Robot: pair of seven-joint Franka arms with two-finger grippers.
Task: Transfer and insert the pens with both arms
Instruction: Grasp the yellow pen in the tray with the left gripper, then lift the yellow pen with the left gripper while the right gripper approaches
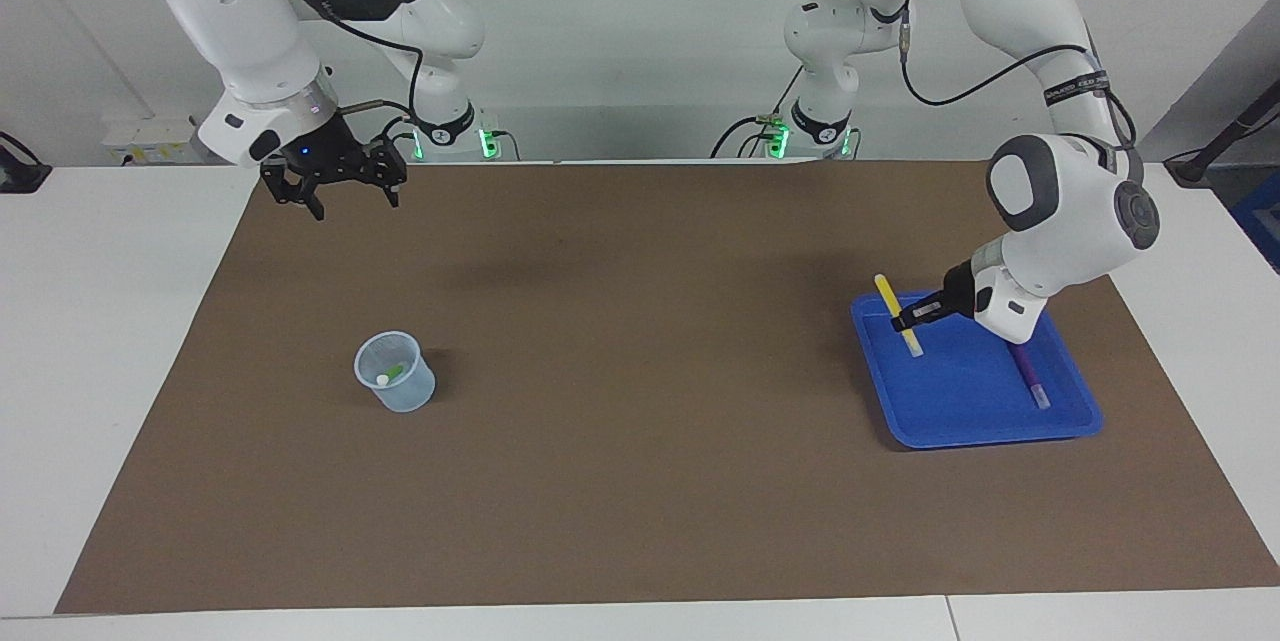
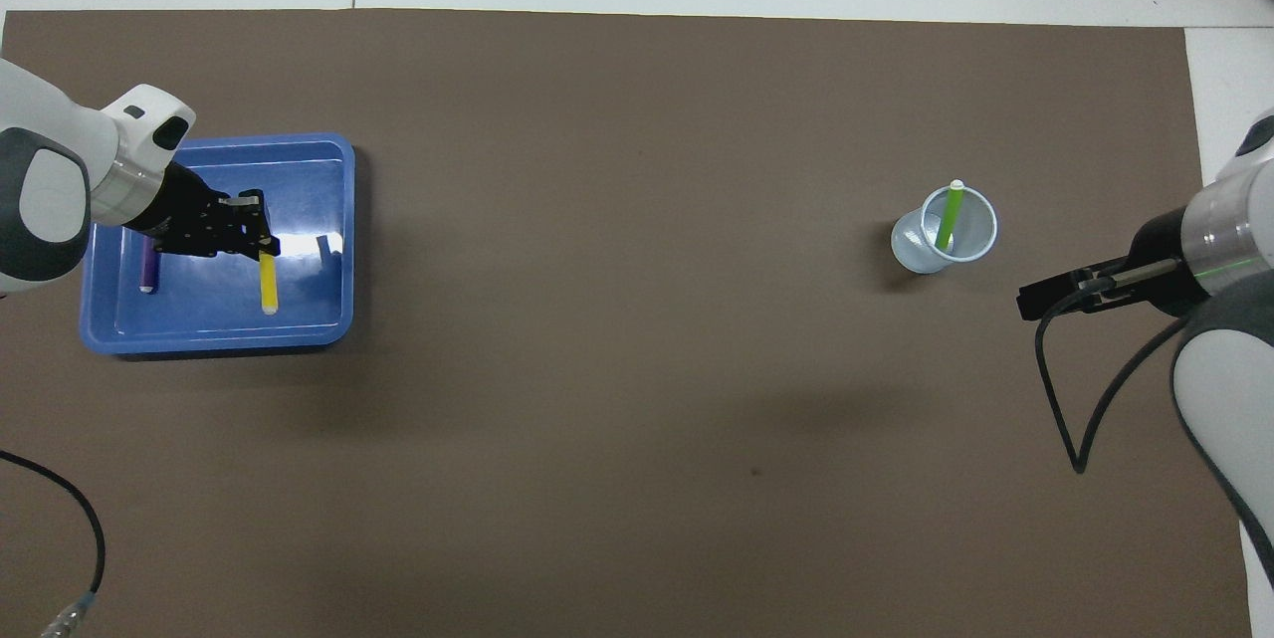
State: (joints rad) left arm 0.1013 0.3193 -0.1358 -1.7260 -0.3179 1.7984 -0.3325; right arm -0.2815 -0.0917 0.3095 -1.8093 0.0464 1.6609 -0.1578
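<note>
While right end effector [image 1: 342,189] waits released | left end effector [image 1: 912,315] grasps yellow pen [image 1: 897,313] above blue tray [image 1: 960,391]

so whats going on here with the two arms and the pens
The left pincer is shut on the yellow pen, holding it tilted in the air over the blue tray. The purple pen lies in that tray. The green pen stands in the clear cup. The right pincer waits open above the mat.
</note>
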